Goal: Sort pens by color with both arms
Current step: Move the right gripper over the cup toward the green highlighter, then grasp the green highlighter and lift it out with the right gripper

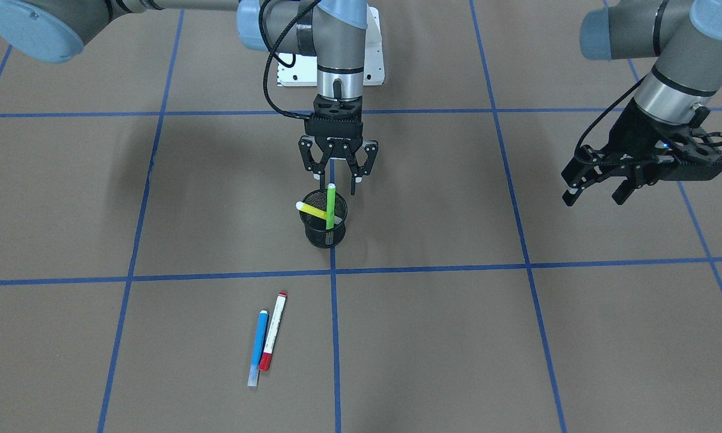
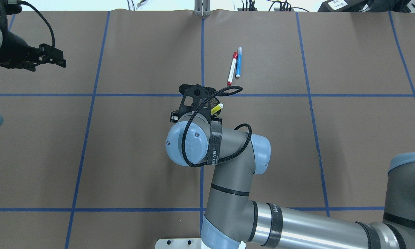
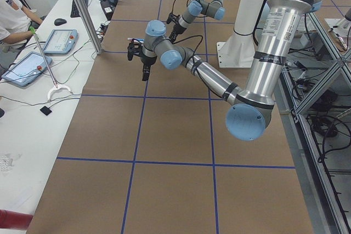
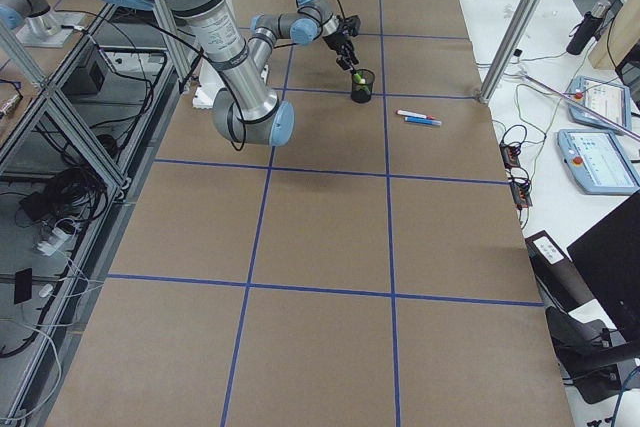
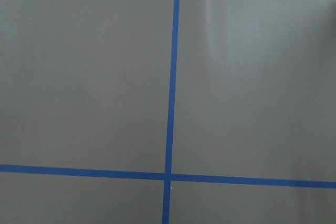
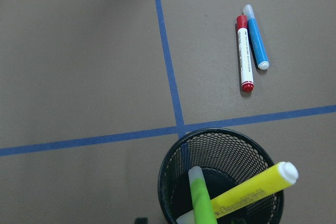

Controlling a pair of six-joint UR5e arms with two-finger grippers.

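One green pen (image 1: 330, 207), near-upright, stands at 6 o'clock beneath the wide, empty right pincer (image 1: 339, 181); left pincer (image 1: 595, 195), likewise wide, lies farther.

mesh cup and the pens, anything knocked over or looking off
Nothing stands out. The black mesh cup stands upright, with the green pen and yellow pen leaning inside it. The blue pen and the white pen with red ends lie side by side on the table.
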